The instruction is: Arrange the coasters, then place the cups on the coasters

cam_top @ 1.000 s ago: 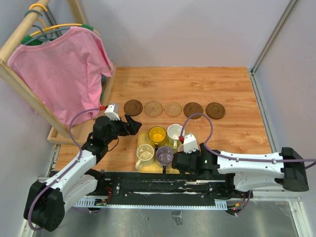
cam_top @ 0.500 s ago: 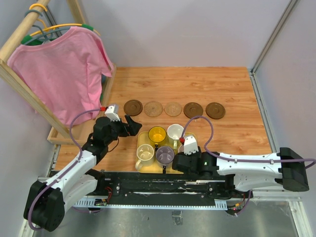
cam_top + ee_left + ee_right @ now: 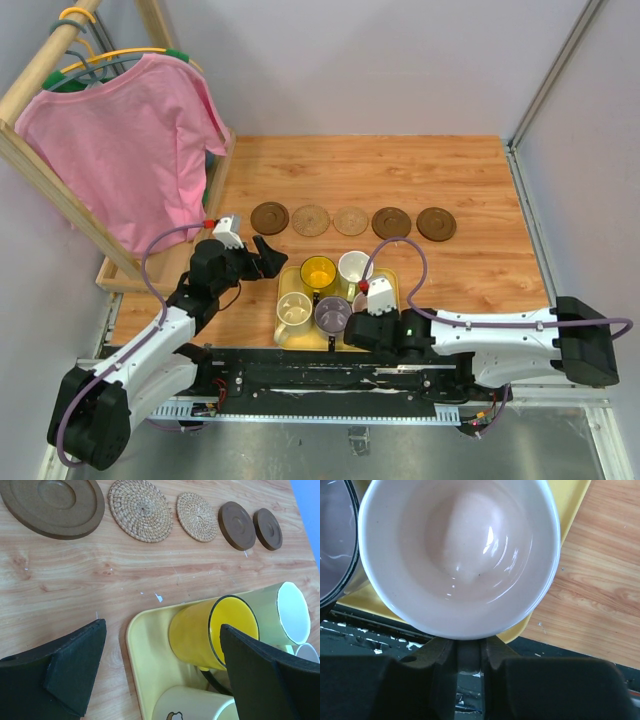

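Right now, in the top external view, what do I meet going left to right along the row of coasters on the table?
first dark brown coaster → first tan woven coaster → second tan woven coaster → second dark brown coaster → third dark brown coaster

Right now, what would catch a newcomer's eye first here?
A pink T-shirt hangs on the wooden rack at far left. Five coasters line up across the wooden table, and nearer, a yellow tray holds the cups, with the right pincer pinching the pale pink cup.
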Motion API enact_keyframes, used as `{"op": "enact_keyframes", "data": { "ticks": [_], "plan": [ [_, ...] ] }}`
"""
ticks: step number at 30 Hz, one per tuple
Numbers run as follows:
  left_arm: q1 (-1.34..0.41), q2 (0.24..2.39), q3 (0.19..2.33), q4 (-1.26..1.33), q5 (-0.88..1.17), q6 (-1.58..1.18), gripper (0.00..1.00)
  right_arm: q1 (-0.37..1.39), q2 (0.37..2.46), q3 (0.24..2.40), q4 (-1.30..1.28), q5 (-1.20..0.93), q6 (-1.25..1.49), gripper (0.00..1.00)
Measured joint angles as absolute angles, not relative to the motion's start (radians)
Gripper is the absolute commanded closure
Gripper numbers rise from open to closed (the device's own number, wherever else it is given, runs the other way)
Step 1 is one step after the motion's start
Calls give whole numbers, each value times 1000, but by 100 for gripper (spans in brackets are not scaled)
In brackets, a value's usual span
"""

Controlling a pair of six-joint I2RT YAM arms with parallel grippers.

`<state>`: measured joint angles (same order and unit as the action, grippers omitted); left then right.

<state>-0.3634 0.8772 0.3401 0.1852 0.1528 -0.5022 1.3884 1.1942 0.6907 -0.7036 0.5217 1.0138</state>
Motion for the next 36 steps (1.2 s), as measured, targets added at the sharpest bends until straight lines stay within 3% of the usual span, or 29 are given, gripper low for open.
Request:
{"op": "enact_keyframes", "data": {
  "ticks": [10,16,25,31,36],
  "plan": [
    [-363,870,329,183,153,-505,0,1392,1244,732,-735,524,1045,99],
    [-363,866,329,182,154,-505,0,1434,1242,793,-923,550,1116,99],
    [-363,867,329,182,153,-505,0,1440,1061,863,-1166,728,1252,99],
    [-363,888,329,187,152,-505,0,1220,908,873,-1155,802,1157,99],
    [-363,929,339,188,149,-501,0,911,870,871,-974,763,830,99]
  ]
}}
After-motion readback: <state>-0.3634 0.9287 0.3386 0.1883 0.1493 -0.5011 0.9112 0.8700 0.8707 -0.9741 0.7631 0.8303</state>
